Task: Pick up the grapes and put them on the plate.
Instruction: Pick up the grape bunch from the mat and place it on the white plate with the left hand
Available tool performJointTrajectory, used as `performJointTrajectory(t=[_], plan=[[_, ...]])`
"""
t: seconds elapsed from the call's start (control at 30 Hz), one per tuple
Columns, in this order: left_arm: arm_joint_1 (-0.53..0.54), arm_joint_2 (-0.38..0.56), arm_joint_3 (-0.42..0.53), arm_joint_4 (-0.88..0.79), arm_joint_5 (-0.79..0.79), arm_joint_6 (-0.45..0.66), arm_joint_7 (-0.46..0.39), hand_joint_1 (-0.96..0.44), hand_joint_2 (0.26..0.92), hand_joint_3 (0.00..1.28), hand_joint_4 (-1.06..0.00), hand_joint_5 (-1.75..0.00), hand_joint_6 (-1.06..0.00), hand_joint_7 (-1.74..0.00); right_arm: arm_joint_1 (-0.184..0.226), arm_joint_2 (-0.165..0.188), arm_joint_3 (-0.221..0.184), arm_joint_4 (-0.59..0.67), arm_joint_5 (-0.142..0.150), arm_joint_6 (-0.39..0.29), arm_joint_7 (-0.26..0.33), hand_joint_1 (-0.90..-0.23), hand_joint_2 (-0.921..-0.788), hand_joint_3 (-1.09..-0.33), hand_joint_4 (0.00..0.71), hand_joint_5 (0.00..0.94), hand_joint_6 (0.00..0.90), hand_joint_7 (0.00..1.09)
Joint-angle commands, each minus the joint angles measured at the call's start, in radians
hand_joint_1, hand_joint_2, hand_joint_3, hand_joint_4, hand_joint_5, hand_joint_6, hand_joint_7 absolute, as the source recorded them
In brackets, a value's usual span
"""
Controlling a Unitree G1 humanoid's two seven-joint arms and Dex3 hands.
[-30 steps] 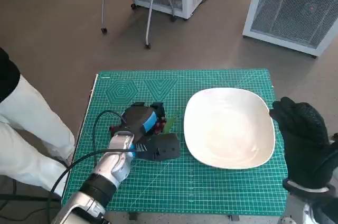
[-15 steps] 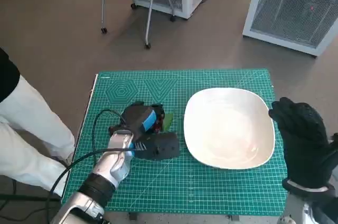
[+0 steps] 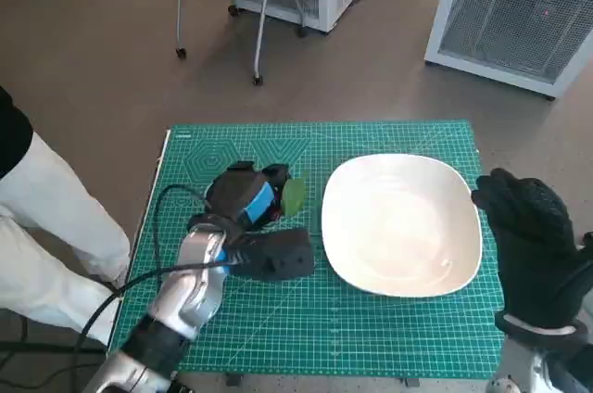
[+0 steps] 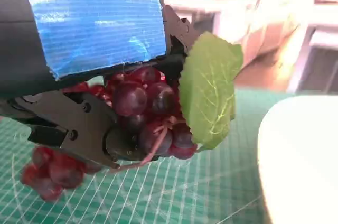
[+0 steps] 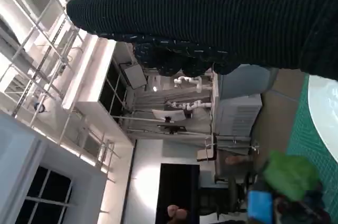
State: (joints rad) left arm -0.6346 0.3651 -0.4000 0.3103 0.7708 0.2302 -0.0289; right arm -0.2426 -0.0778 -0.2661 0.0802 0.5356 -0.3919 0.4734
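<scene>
Left hand (image 4: 90, 65): closed around the grapes (image 4: 150, 115). The wrist view shows the black fingers (image 4: 79, 129) wrapped over the upper part of the bunch, with dark red berries bulging out beneath the blue-taped back. A green leaf (image 4: 208, 89) stands out on the plate side, and a smaller red cluster (image 4: 50, 168) hangs loose on the far side of the fingers, outside the grip. In the head view the hand (image 3: 243, 200) with the bunch sits over the green cutting mat (image 3: 371, 337), just beside the white plate (image 3: 403, 226) but not yet over it. Whether the bunch is clear of the mat cannot be told with certainty.

Handling assessment: the bunch looks light and lumpy rather than rigid. Berries hang on thin stalks, so the mass likely swings and shifts in the hand. The skins look smooth and probably slippery. The sound hold is around the dense core near the stem, as presently taken. The leaf is too thin to bear load. The dangling cluster is the risk item: it may swing, snag on the plate rim or detach under a quick move.

Right hand (image 3: 533, 245): gloved, holds nothing, fingers apart, standing beside the plate's outer edge
</scene>
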Motion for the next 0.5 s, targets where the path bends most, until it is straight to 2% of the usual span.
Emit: performJointTrajectory(t=[0.03,0.2,0.37,0.5], plan=[[0.033,0.022,0.033,-0.122,0.002,0.008,-0.017,0.0,0.914,0.06,-0.68,-1.31,-0.72,-0.94,0.007,-0.006,0.0,0.013,-0.003,0.008,0.004,-0.38,-0.921,-0.497,0.533,0.506,0.305,0.83],[0.054,0.028,0.058,-0.235,0.005,0.017,-0.038,0.0,0.904,0.04,-0.71,-1.28,-0.76,-0.89,0.006,-0.006,0.0,0.011,-0.003,0.009,0.003,-0.382,-0.921,-0.497,0.533,0.507,0.305,0.83],[0.066,0.028,0.086,-0.324,-0.002,0.015,-0.052,0.0,0.896,0.03,-0.79,-1.08,-0.72,-1.05,0.004,-0.006,0.001,0.011,-0.005,0.01,0.0,-0.383,-0.921,-0.497,0.533,0.507,0.305,0.83],[0.068,0.026,0.104,-0.368,-0.008,0.007,-0.061,0.0,0.895,0.03,-0.82,-1.01,-0.7,-1.11,0.004,-0.005,0.001,0.011,-0.004,0.01,0.001,-0.383,-0.921,-0.497,0.533,0.507,0.305,0.83]])
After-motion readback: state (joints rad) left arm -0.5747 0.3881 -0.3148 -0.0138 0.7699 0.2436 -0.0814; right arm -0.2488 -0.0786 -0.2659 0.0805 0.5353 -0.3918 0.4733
